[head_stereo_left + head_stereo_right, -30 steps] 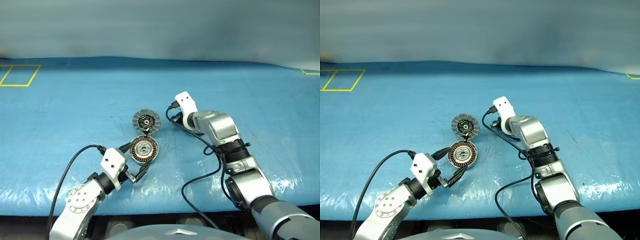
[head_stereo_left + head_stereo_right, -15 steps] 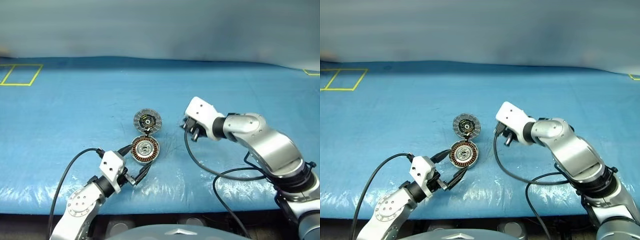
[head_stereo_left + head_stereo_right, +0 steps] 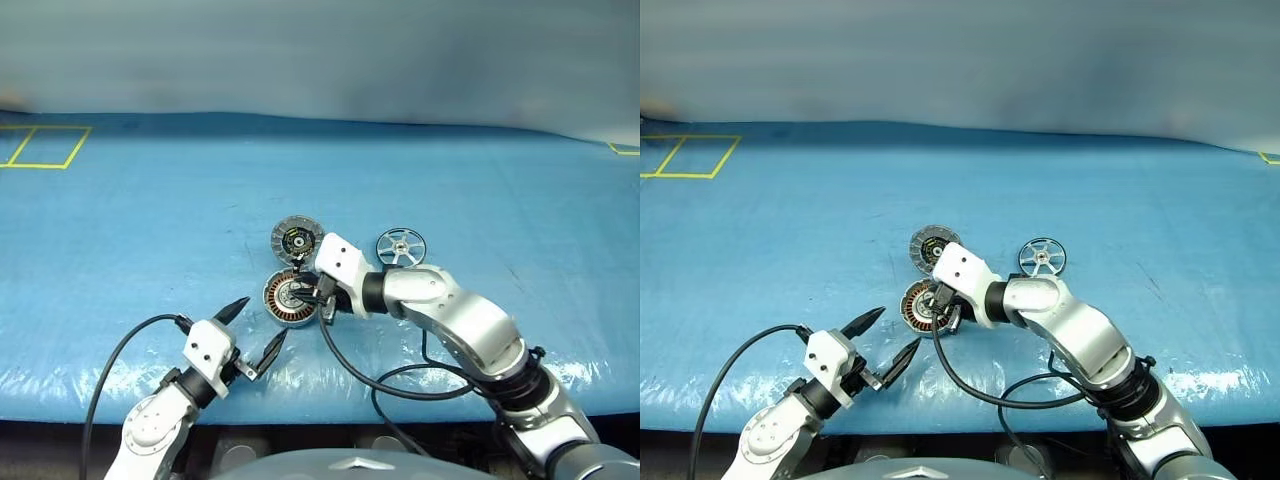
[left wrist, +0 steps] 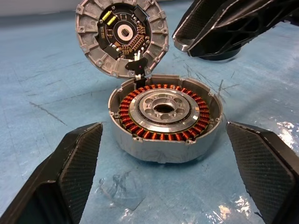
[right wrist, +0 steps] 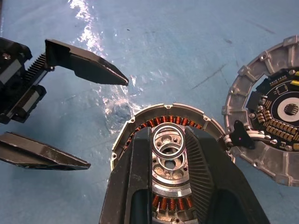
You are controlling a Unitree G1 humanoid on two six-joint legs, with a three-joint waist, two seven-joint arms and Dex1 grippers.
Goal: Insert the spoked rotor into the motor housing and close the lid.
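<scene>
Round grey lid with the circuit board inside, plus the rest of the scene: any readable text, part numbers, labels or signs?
None readable.
Round grey lid, lying open beside the housing: its dark circuit board carries small copper and yellow components, with no legible characters.
Shallow round grey metal motor housing with copper-brown windings: no markings seen.
Shiny silver spoked rotor lying on the cover: no markings seen.
Blue table cover: yellow taped rectangle outlines, no words.

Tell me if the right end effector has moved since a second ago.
Yes. The right end effector has swung from beside the spoked rotor toward the robot's left, and now sits over the motor housing, holding a thin ring.
</scene>
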